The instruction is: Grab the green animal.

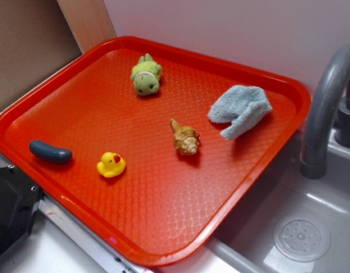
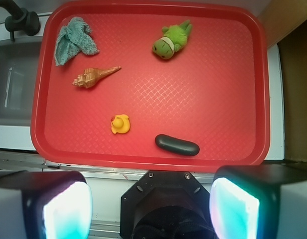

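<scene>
Both views are brightly and evenly lit, colours saturated on the red tray [image 1: 61, 102]. In the exterior view short soft shadows fall just beside each item on the tray, and a pale sheen lies on the tray's near rim; the sink [image 1: 300, 233] beside the tray shows faint white glare streaks. In the wrist view the tray is sharp, while the gripper's [image 2: 151, 201] fingers [image 2: 66, 211], nearest the lens below the tray, are blurred and glow cyan-white.

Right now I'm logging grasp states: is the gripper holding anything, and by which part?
Nothing is held. The gripper is open and empty, above the tray's near edge; the green animal lies untouched.
</scene>
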### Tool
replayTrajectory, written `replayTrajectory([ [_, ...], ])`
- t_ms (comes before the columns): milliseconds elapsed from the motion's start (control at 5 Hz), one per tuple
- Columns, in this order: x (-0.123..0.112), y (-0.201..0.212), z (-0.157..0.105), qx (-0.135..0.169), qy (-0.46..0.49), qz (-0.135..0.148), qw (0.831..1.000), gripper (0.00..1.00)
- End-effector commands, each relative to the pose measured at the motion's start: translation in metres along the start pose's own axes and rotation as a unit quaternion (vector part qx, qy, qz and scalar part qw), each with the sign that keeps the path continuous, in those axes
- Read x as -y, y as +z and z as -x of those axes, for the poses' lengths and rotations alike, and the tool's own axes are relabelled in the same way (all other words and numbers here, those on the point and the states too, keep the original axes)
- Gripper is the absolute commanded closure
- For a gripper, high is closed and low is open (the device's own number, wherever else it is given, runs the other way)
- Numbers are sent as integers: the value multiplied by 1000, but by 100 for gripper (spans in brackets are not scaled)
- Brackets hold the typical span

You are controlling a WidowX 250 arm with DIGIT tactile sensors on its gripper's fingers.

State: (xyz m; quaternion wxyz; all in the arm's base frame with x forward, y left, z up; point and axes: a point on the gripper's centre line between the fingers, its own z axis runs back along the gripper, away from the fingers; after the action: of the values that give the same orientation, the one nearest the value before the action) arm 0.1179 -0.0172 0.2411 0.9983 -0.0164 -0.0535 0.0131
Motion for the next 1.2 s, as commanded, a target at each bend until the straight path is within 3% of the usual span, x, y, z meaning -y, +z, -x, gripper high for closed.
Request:
replayTrajectory([
  [0,0,0,0,0,0,0,1000,0],
  [200,-3,-15,-16,25,122,-27,992,0],
  [400,-11,-31,-32,37,216,-35,975,0],
  [600,-18,-55,-52,82,299,-59,949,0],
  [800,-20,-89,-83,111,324,-47,938,0],
  [1000,-19,-111,-104,116,329,-43,936,0],
])
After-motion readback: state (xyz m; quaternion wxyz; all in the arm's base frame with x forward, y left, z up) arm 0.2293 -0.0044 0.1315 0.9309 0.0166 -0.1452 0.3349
